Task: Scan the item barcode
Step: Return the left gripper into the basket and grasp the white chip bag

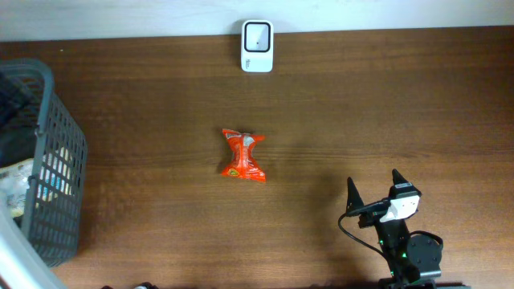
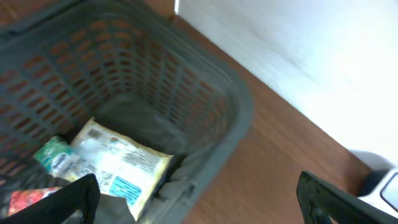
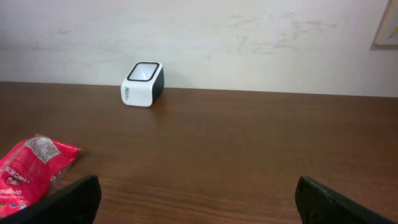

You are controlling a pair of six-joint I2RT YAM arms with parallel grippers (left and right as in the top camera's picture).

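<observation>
Right fingers (image 3: 336,202) are spread wide, nothing between them, held low over the bare counter (image 1: 401,96) at its near right. Off to their left and well apart lies the red snack packet (image 1: 243,156), crumpled and pinched at the waist, flat on the wood around mid-counter. Beyond it, against the far wall, sits the white barcode scanner (image 1: 257,46), its dark window tilted up. Over on the other side, the left fingers (image 2: 326,196) are released too, splayed apart and gripping nothing, hanging above the grey slatted basket (image 2: 242,112) at the counter's left end. Down in that basket: a yellow-and-white packet (image 2: 124,165), a green-and-white one (image 2: 56,155) just beside it, and a scrap of red wrapper (image 2: 25,199) at the corner.
</observation>
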